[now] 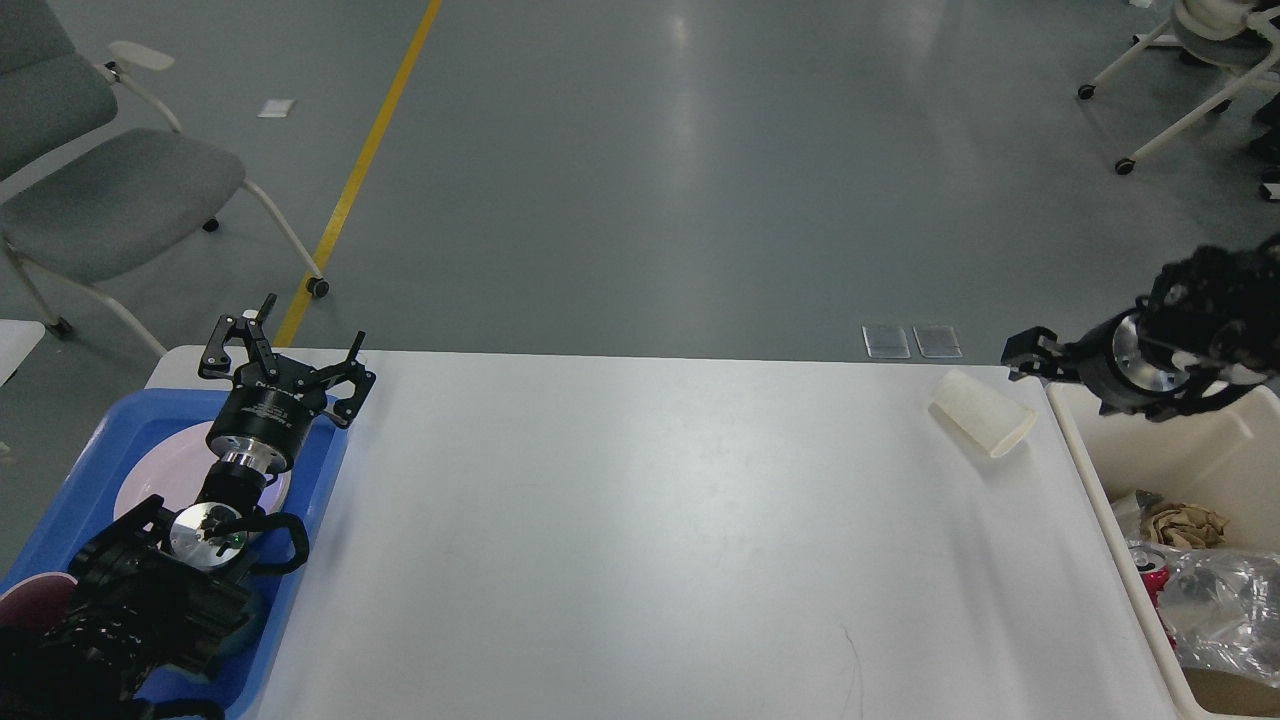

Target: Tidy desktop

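The white desktop [650, 520] fills the middle of the head view. A white paper cup [982, 413] lies on its side near the desktop's far right corner. My left gripper [298, 338] is open and empty, held over the far right corner of the blue tray [90, 450]. My right gripper [1028, 358] comes in from the right over the cream bin's far edge, just right of and above the cup. It is seen side-on and dark, so its fingers cannot be told apart.
The blue tray at the left holds a pale plate [160, 480] and a red cup [30, 600]. The cream bin [1100, 480] at the right holds crumpled paper, plastic wrap and a can. A grey chair [100, 190] stands behind the table's left corner.
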Available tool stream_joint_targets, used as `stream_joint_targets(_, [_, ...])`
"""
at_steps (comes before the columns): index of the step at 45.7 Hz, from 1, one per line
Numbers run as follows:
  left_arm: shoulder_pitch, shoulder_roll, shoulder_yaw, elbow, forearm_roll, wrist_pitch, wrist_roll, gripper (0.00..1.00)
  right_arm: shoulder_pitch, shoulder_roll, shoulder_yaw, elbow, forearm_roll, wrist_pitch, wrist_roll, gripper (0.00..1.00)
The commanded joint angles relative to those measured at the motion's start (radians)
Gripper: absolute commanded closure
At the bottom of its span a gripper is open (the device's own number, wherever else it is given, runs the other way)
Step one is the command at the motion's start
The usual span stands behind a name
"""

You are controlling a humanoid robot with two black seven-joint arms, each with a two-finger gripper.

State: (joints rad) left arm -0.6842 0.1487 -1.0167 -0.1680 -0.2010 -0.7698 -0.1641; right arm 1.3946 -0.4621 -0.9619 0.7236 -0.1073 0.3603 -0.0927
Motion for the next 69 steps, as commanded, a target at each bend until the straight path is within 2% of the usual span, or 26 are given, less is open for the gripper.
stream_joint_targets(1, [0.0,0.0,0.0,0.001,0.0,0.0,0.0,0.04,-0.199,-0.018,0.216,-0.105,0.0,-0.023,-0.001,0.0])
stream_joint_targets(10, [0.0,0.0,0.0,-0.001,0.0,0.0,0.0,0.04,-0.371,-0.013,0.485,-0.282,0.0,-0.079,0.001,0.0])
stream_joint_targets(15, [0.0,0.0,0.001,0.001,0.0,0.0,0.0,0.04,-0.428,-0.006,0.568,-0.314,-0.002,-0.173,0.001,0.0])
stream_joint_targets(23, [0.0,-0.001,0.001,-0.001,0.0,0.0,0.0,0.04,-0.515,0.037,0.689,-0.325,-0.002,-0.405,0.011,0.0])
stream_joint_targets(30, [0.0,-0.001,0.0,-0.001,0.0,0.0,0.0,0.04,-0.563,0.086,0.828,-0.374,-0.003,-0.449,0.027,0.0])
stream_joint_targets(33, [0.0,0.0,0.0,-0.001,0.0,0.0,0.0,0.04,-0.568,0.092,0.833,-0.374,-0.003,-0.451,0.062,0.0])
stream_joint_targets(40, [0.0,0.0,0.0,-0.001,0.0,0.0,0.0,0.04,-0.588,0.122,0.83,-0.375,-0.005,-0.461,0.254,0.0])
stream_joint_targets(44, [0.0,0.0,0.0,-0.001,0.0,0.0,0.0,0.04,-0.594,0.132,0.828,-0.378,-0.008,-0.478,0.304,0.0])
stream_joint_targets(49, [0.0,0.0,0.001,-0.001,0.0,0.0,0.0,0.04,-0.606,0.148,0.825,-0.38,-0.022,-0.495,0.32,0.0])
stream_joint_targets(57, [0.0,-0.001,0.001,-0.001,0.0,0.0,0.0,0.04,-0.608,0.166,0.773,-0.398,-0.022,-0.5,0.32,0.0])
stream_joint_targets(69, [0.0,-0.001,0.001,-0.001,0.0,0.0,0.0,0.04,-0.632,0.267,0.75,-0.533,-0.022,-0.512,0.32,0.0])
